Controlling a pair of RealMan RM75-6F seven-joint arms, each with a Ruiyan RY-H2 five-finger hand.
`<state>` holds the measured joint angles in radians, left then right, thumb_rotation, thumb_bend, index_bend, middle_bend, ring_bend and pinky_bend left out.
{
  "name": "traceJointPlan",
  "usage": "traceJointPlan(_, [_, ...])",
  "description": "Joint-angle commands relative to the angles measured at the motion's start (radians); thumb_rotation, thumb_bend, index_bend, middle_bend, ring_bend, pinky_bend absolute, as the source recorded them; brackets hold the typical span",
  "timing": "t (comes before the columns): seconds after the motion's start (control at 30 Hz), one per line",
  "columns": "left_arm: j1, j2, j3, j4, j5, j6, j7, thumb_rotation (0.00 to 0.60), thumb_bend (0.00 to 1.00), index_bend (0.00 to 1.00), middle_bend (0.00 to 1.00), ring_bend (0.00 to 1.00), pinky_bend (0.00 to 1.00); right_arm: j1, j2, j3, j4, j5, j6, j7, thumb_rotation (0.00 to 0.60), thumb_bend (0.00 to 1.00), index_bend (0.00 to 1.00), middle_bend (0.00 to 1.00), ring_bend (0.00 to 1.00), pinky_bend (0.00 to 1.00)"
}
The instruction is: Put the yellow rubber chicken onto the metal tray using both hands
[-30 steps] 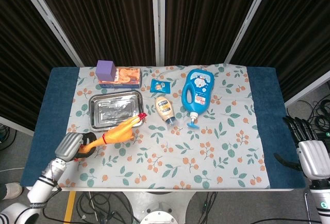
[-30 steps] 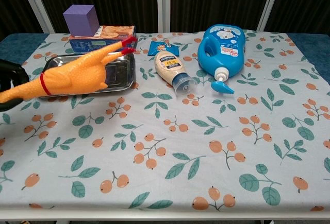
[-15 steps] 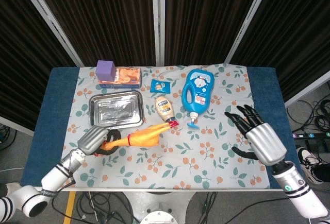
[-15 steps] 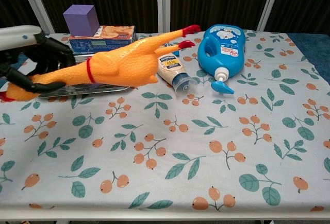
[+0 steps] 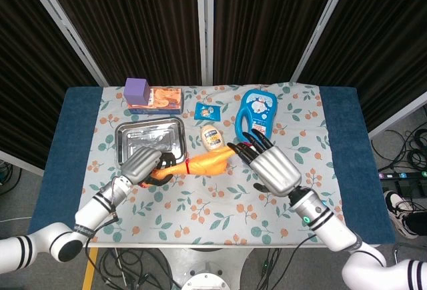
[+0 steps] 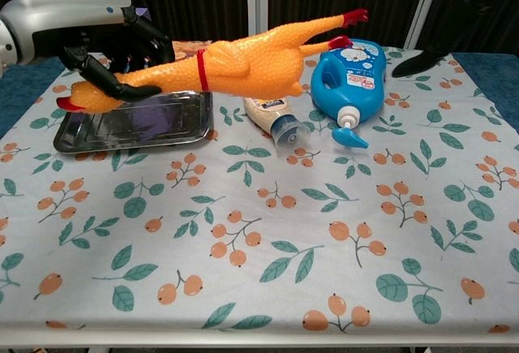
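Observation:
The yellow rubber chicken [image 5: 208,163] [image 6: 259,62] hangs lengthwise in the air just right of the metal tray [image 5: 150,141] [image 6: 158,119], red feet pointing right. My left hand [image 5: 142,165] [image 6: 93,35] grips its neck, close to the head. In the head view my right hand [image 5: 272,168] is at the chicken's feet end with its fingers [image 5: 252,140] spread and nothing in it. The chest view shows only a dark finger [image 6: 422,62] of that hand at the upper right, apart from the chicken's feet.
A blue bottle [image 5: 259,111] [image 6: 354,73] and a mayonnaise bottle [image 5: 211,135] [image 6: 274,119] lie right of the tray, under and behind the chicken. A purple cube [image 5: 137,90], a snack box [image 5: 165,98] and a small blue packet [image 5: 207,110] sit at the back.
My left hand has lifted the chicken higher and carried it to the right. My right hand has come in from the table's right edge to the chicken's feet end.

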<state>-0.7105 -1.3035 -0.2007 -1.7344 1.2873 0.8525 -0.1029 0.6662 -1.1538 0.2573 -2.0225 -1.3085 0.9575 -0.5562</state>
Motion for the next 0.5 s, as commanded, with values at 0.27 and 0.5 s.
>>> traceJointPlan(0.27, [-0.031,0.027,-0.02,-0.057,-0.056,-0.005,0.044,0.6,0.71,0.74,0.78,0.7,0.84,0.148,-0.183,0.026,0.056,0.191,0.043,-0.232,0.6,0.0,0.11,0.21,0.0,0.01])
traceJointPlan(0.5, [-0.041,0.041,-0.024,-0.085,-0.072,0.006,0.061,0.6,0.71,0.74,0.78,0.7,0.84,0.19,-0.209,0.025,0.072,0.263,0.078,-0.287,0.6,0.0,0.24,0.25,0.0,0.01])
